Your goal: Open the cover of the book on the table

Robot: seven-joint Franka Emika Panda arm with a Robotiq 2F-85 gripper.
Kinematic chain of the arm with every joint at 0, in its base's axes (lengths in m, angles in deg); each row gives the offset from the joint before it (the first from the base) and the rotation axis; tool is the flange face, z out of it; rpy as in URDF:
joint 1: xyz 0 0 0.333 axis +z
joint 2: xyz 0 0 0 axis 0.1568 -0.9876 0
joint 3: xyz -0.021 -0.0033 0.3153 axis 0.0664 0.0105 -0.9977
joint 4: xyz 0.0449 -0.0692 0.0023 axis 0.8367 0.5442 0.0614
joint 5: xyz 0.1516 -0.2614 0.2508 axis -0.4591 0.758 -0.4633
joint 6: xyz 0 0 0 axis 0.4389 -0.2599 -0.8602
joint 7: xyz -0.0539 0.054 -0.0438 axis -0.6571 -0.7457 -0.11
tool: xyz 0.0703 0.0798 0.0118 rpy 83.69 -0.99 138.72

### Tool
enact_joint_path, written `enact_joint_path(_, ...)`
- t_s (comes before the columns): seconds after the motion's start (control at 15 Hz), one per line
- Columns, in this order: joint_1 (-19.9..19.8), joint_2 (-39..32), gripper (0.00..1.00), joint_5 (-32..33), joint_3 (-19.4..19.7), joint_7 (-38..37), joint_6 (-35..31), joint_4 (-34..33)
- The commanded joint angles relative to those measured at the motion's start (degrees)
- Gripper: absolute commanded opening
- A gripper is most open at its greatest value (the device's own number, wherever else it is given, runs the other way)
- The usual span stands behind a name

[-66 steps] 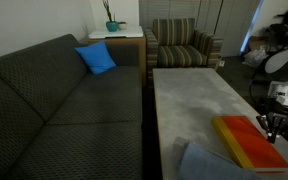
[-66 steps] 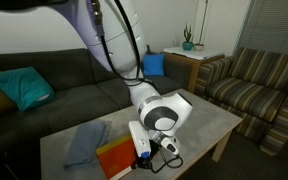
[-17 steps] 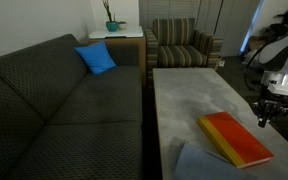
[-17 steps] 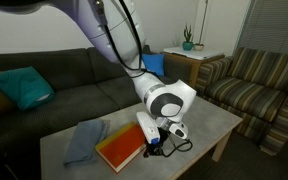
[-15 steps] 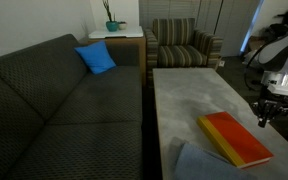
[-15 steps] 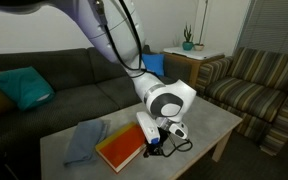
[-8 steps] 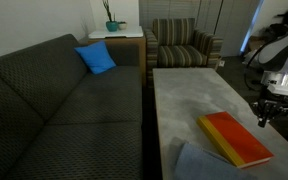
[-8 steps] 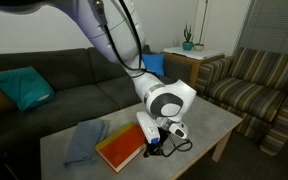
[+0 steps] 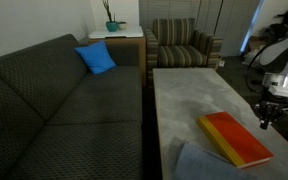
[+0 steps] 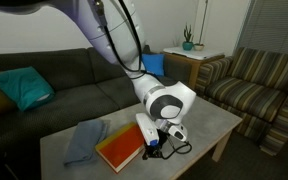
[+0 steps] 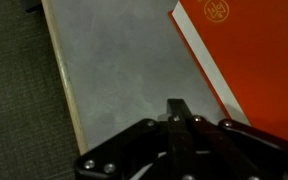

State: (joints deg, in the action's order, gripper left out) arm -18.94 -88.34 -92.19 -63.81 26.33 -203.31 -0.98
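Observation:
The orange-red book (image 9: 234,140) lies closed and flat on the grey table (image 9: 189,95). It also shows in the exterior view (image 10: 121,148) and at the upper right of the wrist view (image 11: 259,60), with its white page edge facing my gripper. My gripper (image 9: 264,120) hangs just beside the book's long edge, near the table's side edge. It also shows in the exterior view (image 10: 156,148). In the wrist view the fingers (image 11: 179,108) are pressed together and hold nothing, just above the bare tabletop (image 11: 114,60).
A blue-grey cloth (image 9: 199,165) lies next to the book at the table's near end (image 10: 84,140). A dark sofa (image 9: 64,110) with a blue pillow (image 9: 97,58) runs along the table. A striped armchair (image 10: 254,85) stands beyond the table.
Since 4.4 s ago the book has shifted inward from the table's edge and my gripper has risen off it to one side. Over the last second only my gripper has moved.

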Motion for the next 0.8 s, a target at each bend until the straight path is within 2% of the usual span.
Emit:
enact_joint_path(0.0,0.06,-0.01,0.0,0.25,-0.45,-3.08,0.67,2.13)
enact_joint_path(0.73,2.43,-0.14,0.0,-3.19,-1.28,-16.27,0.87,5.59)
